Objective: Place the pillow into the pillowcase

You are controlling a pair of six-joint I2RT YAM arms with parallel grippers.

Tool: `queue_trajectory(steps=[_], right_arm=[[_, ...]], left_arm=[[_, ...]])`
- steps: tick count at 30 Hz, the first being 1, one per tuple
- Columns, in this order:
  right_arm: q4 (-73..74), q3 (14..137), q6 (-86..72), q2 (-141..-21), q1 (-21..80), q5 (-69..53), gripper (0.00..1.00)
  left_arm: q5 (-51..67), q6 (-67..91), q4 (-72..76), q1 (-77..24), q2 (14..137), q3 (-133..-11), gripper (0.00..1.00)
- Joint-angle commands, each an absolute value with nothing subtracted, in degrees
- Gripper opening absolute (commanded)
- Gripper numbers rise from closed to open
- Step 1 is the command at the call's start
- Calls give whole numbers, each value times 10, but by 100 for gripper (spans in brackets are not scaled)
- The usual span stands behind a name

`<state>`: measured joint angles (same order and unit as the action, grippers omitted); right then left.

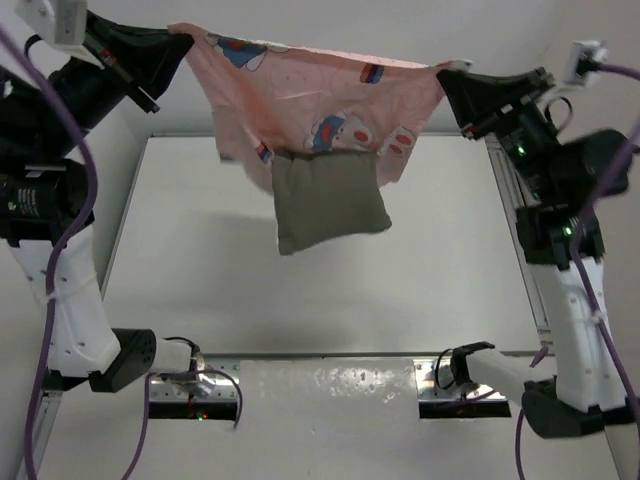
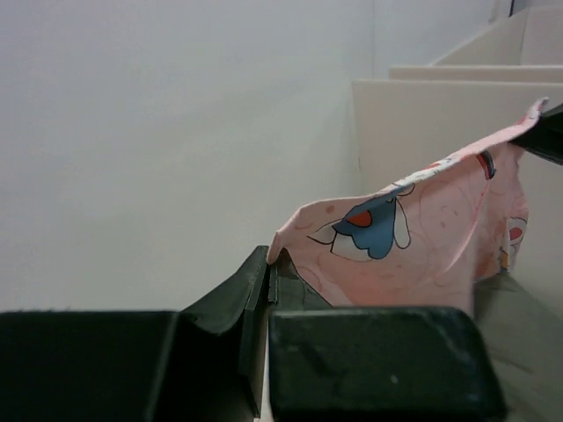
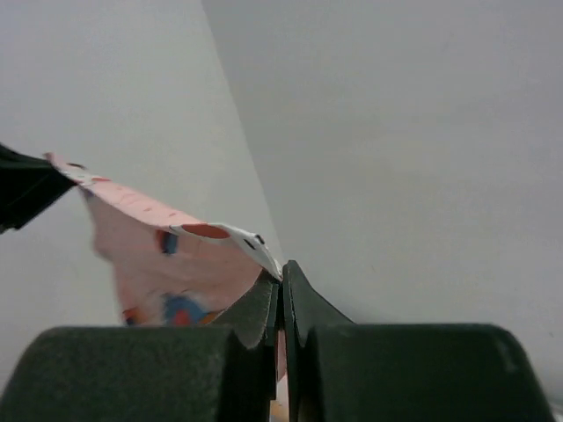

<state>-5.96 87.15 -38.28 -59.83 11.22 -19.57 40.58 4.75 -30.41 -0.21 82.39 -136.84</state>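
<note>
The left pincer (image 1: 183,40) is clamped shut on one upper corner of the pillowcase (image 1: 310,95). The right pincer (image 1: 447,75) is clamped shut on the other corner, so the cloth is stretched between them, well above the tabletop (image 1: 200,290). Below and between both pincers the pillow (image 1: 330,205) is seen hanging, its top covered by the case and its lower part sticking out under the lower edge. The insertion is judged part done. For the next move, the pillow must be got fully inside without slipping out downward. Lowering it to the tabletop first is probably called for.
</note>
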Motion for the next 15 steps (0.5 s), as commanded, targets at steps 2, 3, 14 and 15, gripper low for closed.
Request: queue_trajectory(steps=[2, 3, 14, 15], right_arm=[[13, 895, -371, -748, 82, -202, 0], [23, 910, -372, -767, 77, -210, 0], [-22, 875, -443, -764, 75, -239, 0], [-34, 865, -446, -743, 78, -234, 0]], left_arm=[[319, 8, -337, 19, 905, -1246, 0], [296, 5, -349, 20, 914, -1244, 0], [335, -23, -422, 24, 934, -1289, 0], [338, -19, -411, 20, 924, -1283, 0]])
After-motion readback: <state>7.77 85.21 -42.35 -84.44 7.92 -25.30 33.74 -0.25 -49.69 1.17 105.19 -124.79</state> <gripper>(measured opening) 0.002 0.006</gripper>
